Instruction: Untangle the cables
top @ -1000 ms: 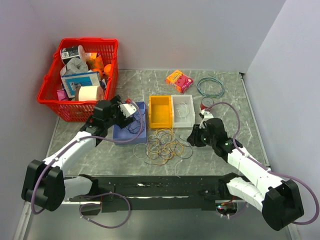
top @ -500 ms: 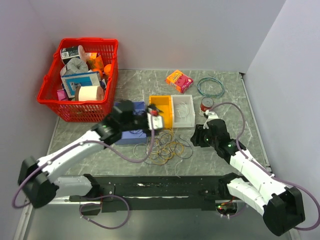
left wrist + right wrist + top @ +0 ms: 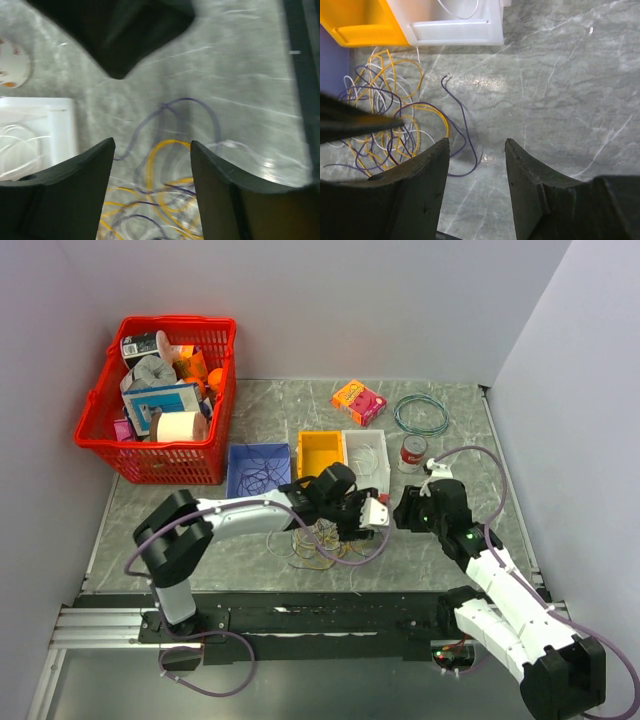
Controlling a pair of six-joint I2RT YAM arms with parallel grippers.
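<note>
The cables were dark purple, yellow-orange and white, on a table patterned like grey marble with pale veins. Behind them sat a blue tray, a yellow-orange tray and a white tray. The basket was red, the coiled ring teal-green, and the small can looked red with a pale label.

Glossy marble-look table, smooth white plastic tray, thin plastic-sheathed cables

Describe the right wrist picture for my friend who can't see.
Purple, yellow and white cables lie tangled on the marble table, left of the right gripper, whose jaws stand open. A yellow bin and a white bin sit above them.
</note>
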